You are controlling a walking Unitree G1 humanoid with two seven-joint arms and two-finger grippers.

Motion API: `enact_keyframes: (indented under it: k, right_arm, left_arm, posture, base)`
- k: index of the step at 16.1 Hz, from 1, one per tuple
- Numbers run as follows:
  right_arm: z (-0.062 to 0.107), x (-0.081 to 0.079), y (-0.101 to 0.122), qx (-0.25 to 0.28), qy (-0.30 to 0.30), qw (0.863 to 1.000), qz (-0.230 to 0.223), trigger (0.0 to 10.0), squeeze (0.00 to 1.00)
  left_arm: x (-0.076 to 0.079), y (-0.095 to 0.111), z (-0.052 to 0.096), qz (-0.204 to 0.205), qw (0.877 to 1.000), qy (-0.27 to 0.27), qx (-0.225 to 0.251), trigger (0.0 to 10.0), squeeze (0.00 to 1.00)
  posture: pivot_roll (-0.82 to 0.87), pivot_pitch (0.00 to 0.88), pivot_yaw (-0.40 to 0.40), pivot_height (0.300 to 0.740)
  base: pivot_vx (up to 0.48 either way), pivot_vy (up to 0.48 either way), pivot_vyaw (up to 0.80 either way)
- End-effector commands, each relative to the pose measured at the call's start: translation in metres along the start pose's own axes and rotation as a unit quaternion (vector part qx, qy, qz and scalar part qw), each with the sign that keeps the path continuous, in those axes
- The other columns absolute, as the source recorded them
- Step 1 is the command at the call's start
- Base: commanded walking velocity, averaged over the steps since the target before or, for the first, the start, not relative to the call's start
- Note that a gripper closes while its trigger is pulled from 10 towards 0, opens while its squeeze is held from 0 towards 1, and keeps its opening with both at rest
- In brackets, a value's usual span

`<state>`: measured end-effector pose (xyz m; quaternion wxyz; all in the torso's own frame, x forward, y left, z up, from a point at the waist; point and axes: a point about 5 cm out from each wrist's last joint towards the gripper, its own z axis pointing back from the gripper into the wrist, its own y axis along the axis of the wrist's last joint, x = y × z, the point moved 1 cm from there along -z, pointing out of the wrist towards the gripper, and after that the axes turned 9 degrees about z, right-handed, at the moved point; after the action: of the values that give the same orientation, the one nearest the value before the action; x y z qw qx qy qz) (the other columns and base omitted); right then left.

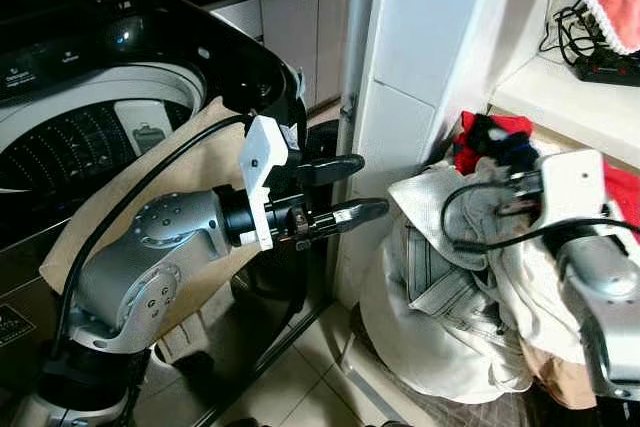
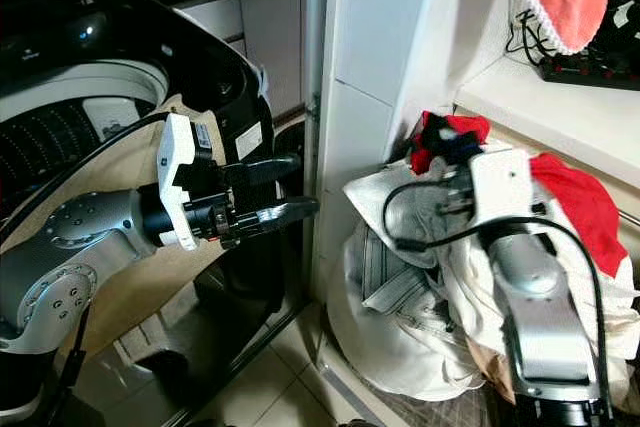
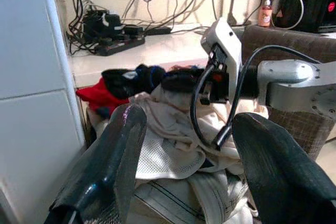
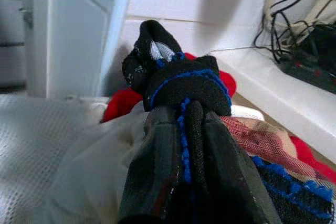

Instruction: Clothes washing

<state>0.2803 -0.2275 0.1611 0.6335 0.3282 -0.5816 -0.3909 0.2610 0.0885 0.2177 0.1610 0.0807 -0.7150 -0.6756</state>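
The washing job looks like it is only getting started. The washing machine [image 1: 100, 127] stands with its lid up, and its round tub looks dark, with no clothes to be seen in the part that shows. A tan cloth [image 1: 195, 172] hangs over the front edge of the washing machine. Almost all the clothes sit in a big laundry pile [image 1: 460, 287], which is on the far side of the white wall [image 1: 410, 97] from the washing machine, low down near the floor. The pile is soft and lumpy, with white and cream things, a mesh piece, something striped, and red cloth at the back. The right gripper [image 4: 189, 129] is at the top of the pile, and its two black fingers are pressed tight together on a black and blue knit garment [image 4: 181, 80], maybe a sock, that is bunched up like a ball. The garment has not left the pile, so it must be carried past the wall and dropped in the washing machine, and then the rest must follow. The left gripper [image 1: 345, 190] hangs in the air just beside the washing machine, pointing at the pile, with its fingers spread apart and nothing in them.
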Motion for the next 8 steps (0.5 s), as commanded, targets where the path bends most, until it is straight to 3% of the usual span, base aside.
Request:
enact_keyframes:
  k: [1,2,8]
  right_arm:
    - [0.003,0.001,0.006,0.016,0.005,1.0,0.007,10.0,0.18]
    - [0.004,0.001,0.006,0.017,0.006,1.0,0.003,10.0,1.0]
    - [0.018,0.009,-0.001,-0.018,-0.028,0.999,0.008,10.0,1.0]
  left_arm:
    - [0.0,0.002,0.001,-0.005,1.0,0.001,0.001,10.0,0.0]
    - [0.0,0.002,0.001,-0.004,1.0,0.0,0.004,10.0,0.0]
    - [0.002,0.001,-0.002,-0.002,1.0,-0.006,0.0,10.0,0.0]
  posture:
    - [-0.07,0.0,-0.011,0.74]
    - [-0.07,0.0,-0.011,0.74]
    - [-0.08,0.0,-0.008,0.74]
  base:
    - [0.0,0.0,0.0]
    - [0.0,0.0,0.0]
    - [0.0,0.0,0.0]
